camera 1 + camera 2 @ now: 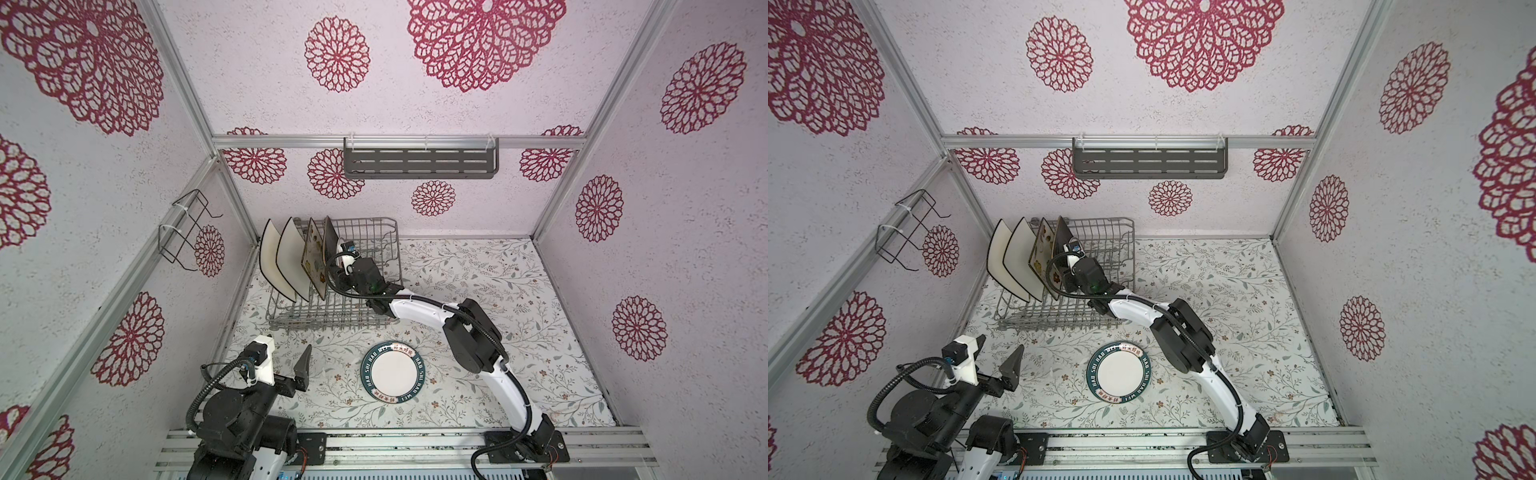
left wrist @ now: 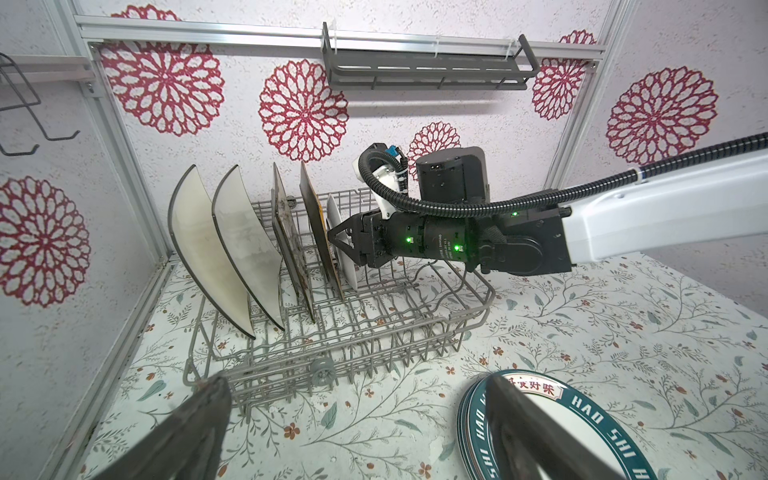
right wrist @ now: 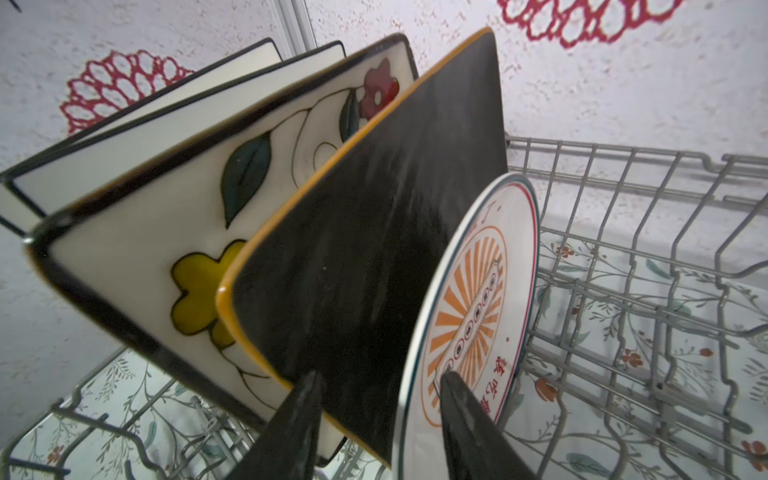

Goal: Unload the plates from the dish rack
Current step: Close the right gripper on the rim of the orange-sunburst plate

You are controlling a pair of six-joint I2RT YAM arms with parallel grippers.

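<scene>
Presently your right gripper (image 3: 380, 376) straddles the small round plate (image 3: 478, 291) in the dish rack (image 1: 353, 318). One finger sits in the gap behind the plate and one on its sunburst face; you cannot tell whether it grips. A dark square plate (image 3: 374, 228) stands just beside, crowding that gap. Beyond it stand one flowered plate (image 3: 187, 216) and two white black-rimmed plates (image 1: 272, 257), making five in the rack. Your left gripper (image 1: 1000, 345) hangs wide open and empty near the rack's front corner. A stack of round plates (image 1: 394, 372) lies on the table (image 1: 519, 353); its count is unclear. One slotted shelf (image 1: 419, 162) and one wire bracket (image 1: 183, 232) hang on the walls.
</scene>
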